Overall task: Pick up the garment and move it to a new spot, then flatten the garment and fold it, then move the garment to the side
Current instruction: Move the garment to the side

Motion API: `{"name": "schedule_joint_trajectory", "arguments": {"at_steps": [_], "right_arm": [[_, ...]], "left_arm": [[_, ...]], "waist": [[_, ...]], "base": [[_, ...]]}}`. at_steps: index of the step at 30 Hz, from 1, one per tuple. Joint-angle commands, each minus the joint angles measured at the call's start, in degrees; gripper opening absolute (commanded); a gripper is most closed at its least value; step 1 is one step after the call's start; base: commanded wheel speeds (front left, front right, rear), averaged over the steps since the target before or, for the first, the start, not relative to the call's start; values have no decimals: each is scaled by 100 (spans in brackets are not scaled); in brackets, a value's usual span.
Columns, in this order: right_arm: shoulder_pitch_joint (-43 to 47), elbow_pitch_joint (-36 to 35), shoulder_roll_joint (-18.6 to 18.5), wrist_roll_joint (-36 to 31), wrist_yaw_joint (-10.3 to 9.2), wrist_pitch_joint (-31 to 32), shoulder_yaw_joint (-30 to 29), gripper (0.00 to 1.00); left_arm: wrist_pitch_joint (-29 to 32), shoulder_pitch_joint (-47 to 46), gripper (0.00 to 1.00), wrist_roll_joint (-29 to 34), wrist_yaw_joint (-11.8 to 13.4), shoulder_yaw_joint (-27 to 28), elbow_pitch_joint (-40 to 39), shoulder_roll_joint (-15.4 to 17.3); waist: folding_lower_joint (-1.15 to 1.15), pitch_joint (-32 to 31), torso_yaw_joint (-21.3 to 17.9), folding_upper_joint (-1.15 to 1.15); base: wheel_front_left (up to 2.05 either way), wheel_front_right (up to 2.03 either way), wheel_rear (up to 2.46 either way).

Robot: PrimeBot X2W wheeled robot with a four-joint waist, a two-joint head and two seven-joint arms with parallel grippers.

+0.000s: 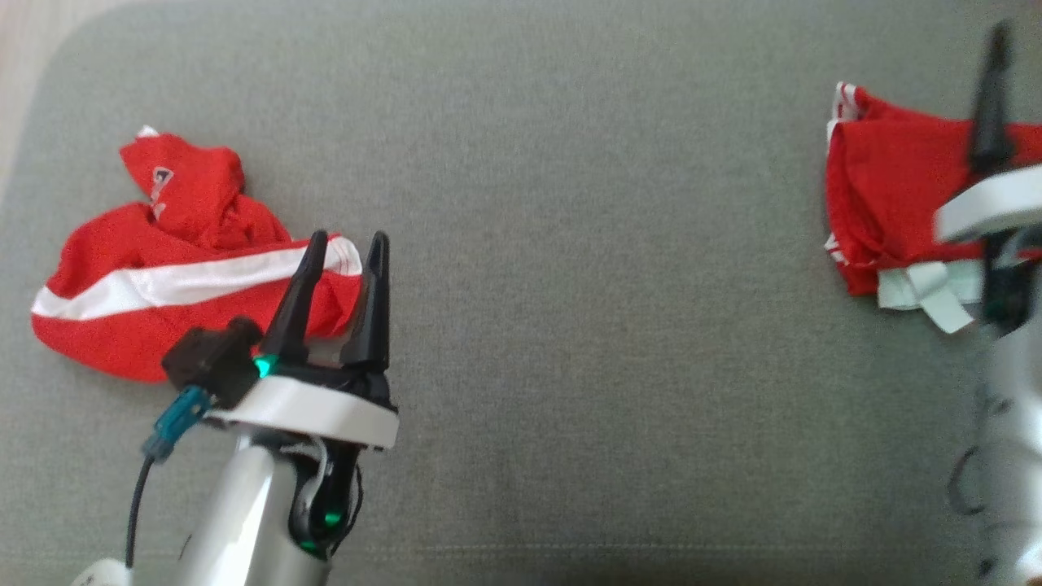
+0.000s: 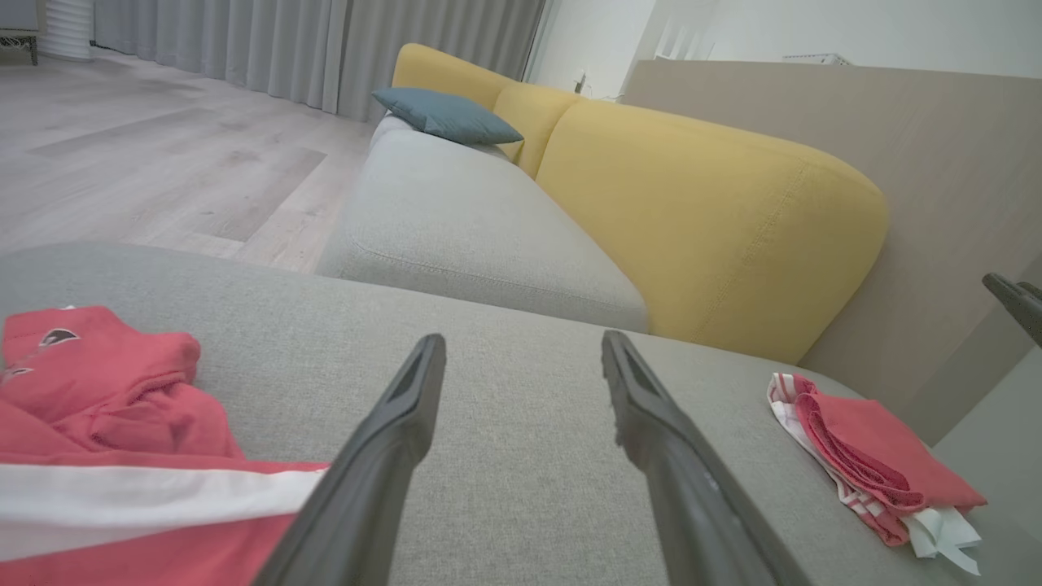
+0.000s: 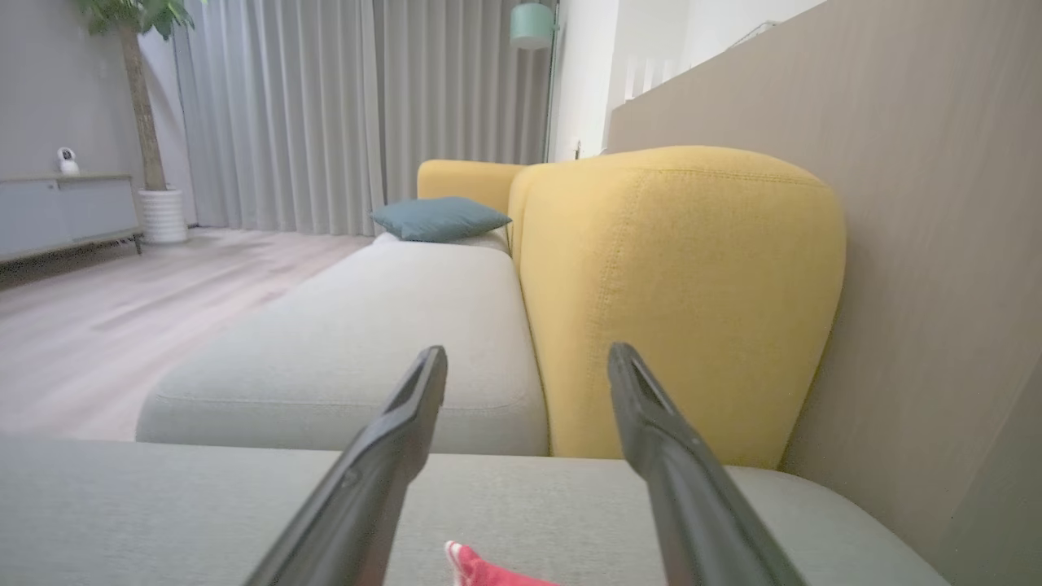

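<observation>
A folded red garment (image 1: 887,195) with white trim and white tags lies at the far right of the grey cushion (image 1: 586,244); in the left wrist view this folded garment (image 2: 879,456) sits at the lower right. One dark finger (image 1: 990,106) of my right arm stands over its right part. My right gripper (image 3: 527,352) is open and holds nothing, with a red corner of the garment (image 3: 480,571) just below it. A second, crumpled red garment (image 1: 155,268) with a white stripe lies at the left. My left gripper (image 1: 348,238) is open at that garment's right end.
A yellow backrest (image 2: 716,212) runs along the far side of the seat. Behind it stands a tan wall panel (image 3: 936,203). A blue pillow (image 2: 446,115) lies on the neighbouring grey seat (image 2: 472,228). Wooden floor (image 2: 146,155) lies past the cushion's left edge.
</observation>
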Motion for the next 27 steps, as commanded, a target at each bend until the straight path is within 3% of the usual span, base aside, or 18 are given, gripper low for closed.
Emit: {"name": "schedule_joint_trajectory", "arguments": {"at_steps": [1, 10, 19, 27], "right_arm": [[163, -317, 172, 97, -4, -105, 239, 100], [1345, -1047, 765, 563, -4, -398, 991, 100], [2544, -1454, 818, 1365, -4, -524, 1303, 100], [3050, -1796, 819, 1434, -4, -530, 1596, 100]], "left_arm": [[-29, -36, 100, -41, 36, 277, -194, 63], [-29, 336, 100, -47, 49, 507, -309, 63], [-29, 815, 100, -93, 47, 534, -328, 63], [-29, 1035, 100, -62, 30, 547, -320, 63]], "waist": [[0, -255, -19, 0], [0, -866, -42, 0], [0, -1275, -61, 0], [0, -1315, -143, 0]], "base": [[0, 0, 0], [0, 0, 0], [0, 0, 0], [0, 0, 0]]}}
